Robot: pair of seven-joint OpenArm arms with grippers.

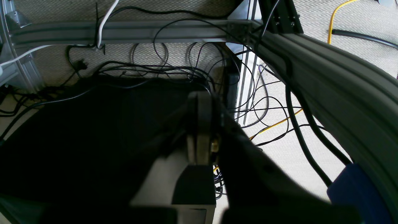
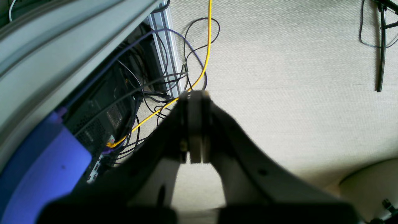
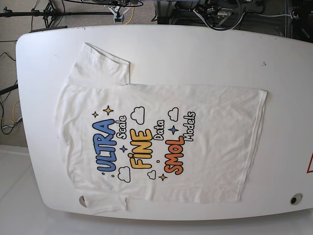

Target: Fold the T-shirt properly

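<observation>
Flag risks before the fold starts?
1. One sleeve of the T-shirt lies at the table edge, so a pull could drag cloth off.
2. Both grippers, left and right, hang just past the table's far edge with jaws shut near loose cables; rising could snag one.

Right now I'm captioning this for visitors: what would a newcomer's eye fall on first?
The white T-shirt spread flat, print up, across the white table, its bright ULTRA, FINE and SMOL lettering at the middle. Neither arm shows above it; the wrist views show the left gripper and right gripper shut, over tangled floor cables.
</observation>
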